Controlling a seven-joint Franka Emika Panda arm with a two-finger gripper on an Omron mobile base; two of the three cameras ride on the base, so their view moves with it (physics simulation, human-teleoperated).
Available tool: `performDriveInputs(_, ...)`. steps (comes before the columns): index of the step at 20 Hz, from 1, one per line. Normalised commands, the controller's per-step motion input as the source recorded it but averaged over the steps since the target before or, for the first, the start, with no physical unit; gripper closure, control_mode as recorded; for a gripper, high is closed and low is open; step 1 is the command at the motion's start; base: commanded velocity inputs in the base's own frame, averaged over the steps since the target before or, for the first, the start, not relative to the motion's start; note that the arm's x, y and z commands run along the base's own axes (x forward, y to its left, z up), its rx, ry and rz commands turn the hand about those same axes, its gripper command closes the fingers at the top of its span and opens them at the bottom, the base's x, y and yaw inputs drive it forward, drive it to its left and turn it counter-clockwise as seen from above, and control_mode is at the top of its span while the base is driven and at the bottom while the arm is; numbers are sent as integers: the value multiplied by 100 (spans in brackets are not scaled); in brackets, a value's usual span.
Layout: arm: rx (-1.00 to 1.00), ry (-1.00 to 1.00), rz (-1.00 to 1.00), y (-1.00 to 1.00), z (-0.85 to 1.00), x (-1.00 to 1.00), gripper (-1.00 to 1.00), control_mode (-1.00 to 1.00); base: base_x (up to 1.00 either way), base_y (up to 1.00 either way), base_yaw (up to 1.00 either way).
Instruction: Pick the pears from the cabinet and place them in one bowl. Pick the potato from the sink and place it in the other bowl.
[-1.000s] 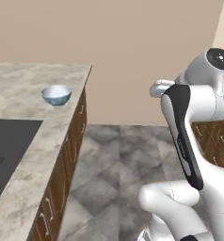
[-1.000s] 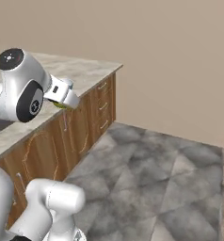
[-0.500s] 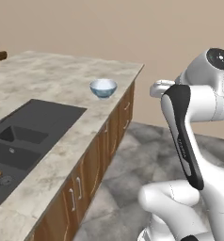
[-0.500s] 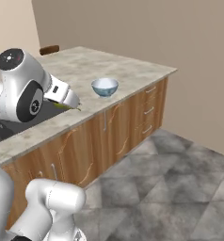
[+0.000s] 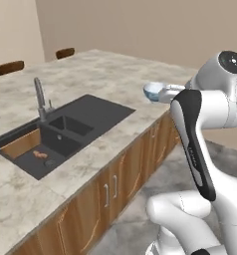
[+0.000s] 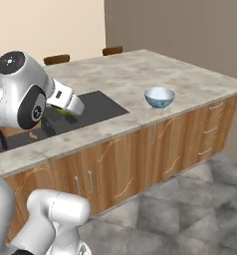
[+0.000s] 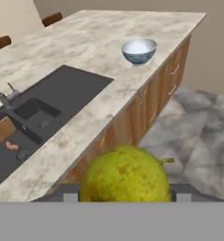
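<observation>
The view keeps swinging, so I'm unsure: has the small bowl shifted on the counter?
No. The bowl sits near the same end of the counter; the base turned.

— We are looking at a long beige-and-grey speckled stone counter (image 5: 110,74), and it is stretching away across the room.
— We are also seeing mid-brown wooden cupboard fronts (image 6: 140,159) standing under it, carrying thin silver handles (image 6: 152,134).
— A grey mottled tile floor (image 6: 190,214) is spreading out just below them.
— And two dark brown chair backs (image 5: 64,52) are peeking over the counter's far edge, against a plain beige wall (image 5: 140,25).
</observation>
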Motion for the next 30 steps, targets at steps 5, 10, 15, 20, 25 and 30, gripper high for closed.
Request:
performDriveInputs(5,0,0,0,0,0,0,100,100,0,9,50)
performDriveInputs(10,0,0,0,0,0,0,100,100,3,12,48)
performDriveInputs(15,0,0,0,0,0,0,100,100,18,29,40)
performDriveInputs(20,0,0,0,0,0,0,100,100,6,20,47)
performDriveInputs(25,0,0,0,0,0,0,100,100,59,28,2)
performDriveInputs(30,0,0,0,0,0,0,100,100,29,45,-1)
